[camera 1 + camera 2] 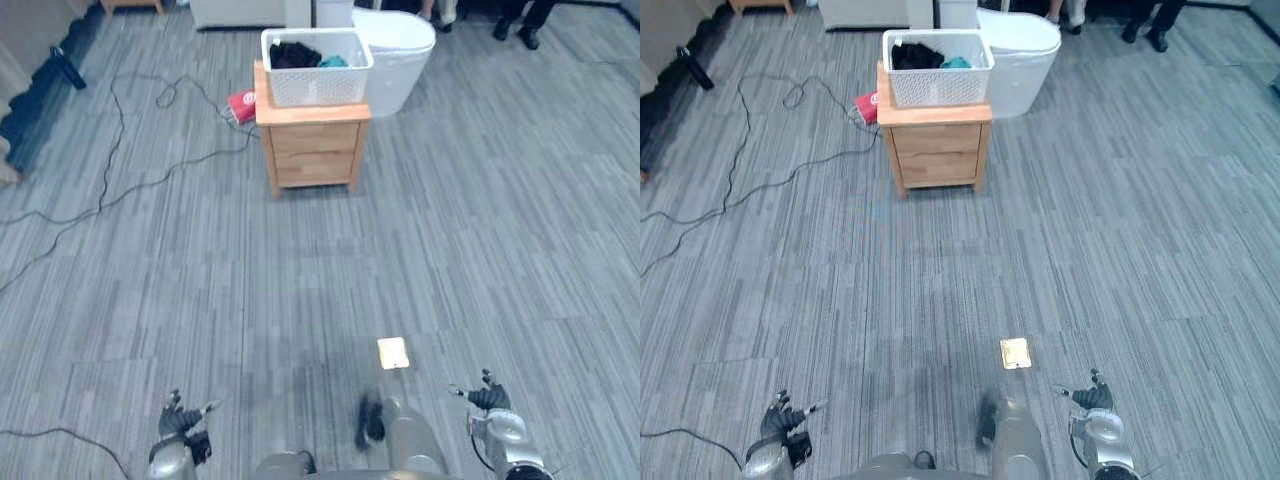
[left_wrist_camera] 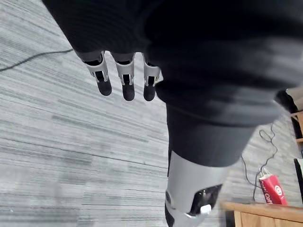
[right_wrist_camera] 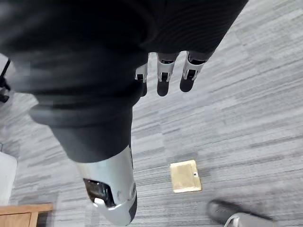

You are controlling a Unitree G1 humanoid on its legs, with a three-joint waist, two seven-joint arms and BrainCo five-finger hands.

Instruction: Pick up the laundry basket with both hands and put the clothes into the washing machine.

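Two empty robot hands (left robot hand (image 1: pixel 180 422), right robot hand (image 1: pixel 490 399)) are hanging low and uncurled, well apart from the basket (image 1: pixel 315 88) sitting on the surface (image 1: pixel 310 113).

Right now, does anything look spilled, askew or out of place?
Nothing spilled: the laundry basket sits level on the wooden cabinet, clothes inside. Only a red pack lies on the floor beside the cabinet, near loose cables. The left hand and right hand hang open, empty.
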